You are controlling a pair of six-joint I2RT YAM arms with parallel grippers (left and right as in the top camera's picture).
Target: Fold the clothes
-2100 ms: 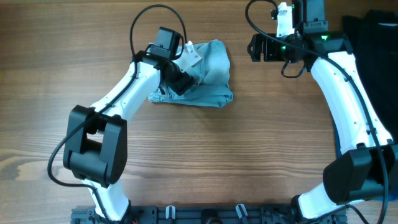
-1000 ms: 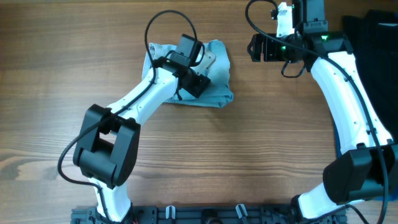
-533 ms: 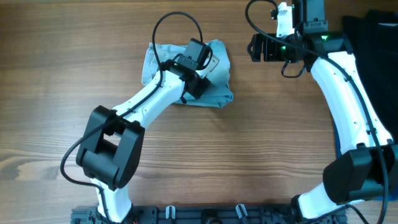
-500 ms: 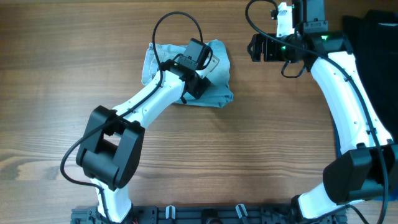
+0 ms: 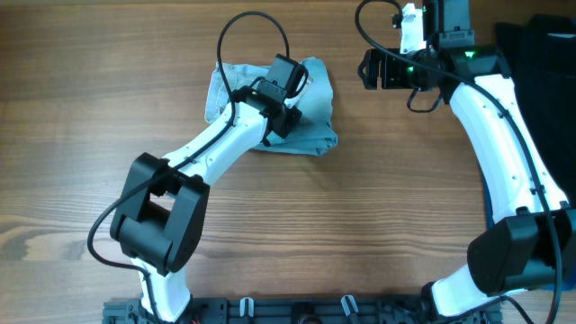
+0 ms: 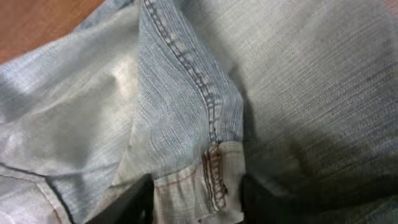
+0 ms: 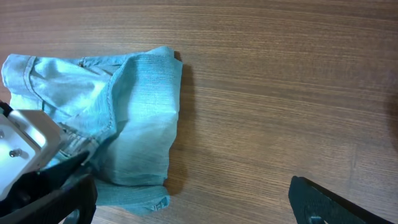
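Left end effector [image 6: 198, 202] is sitting right down on the denim shorts [image 6: 298, 93]. Its fingers [image 6: 267, 205] are standing partway apart with a stitched hem lying between them, and honestly I can't tell if it's pinching that hem or just straddling it. Right end effector [image 7: 189, 186] is hanging wide and empty, well off to the side. The shorts are lying toward the far side of the counter [image 5: 360, 225], bunched into a lumpy bundle with uneven edges. I'm guessing we're midway: some folding is looking done, but another fold and a tidy-up are looking needed.
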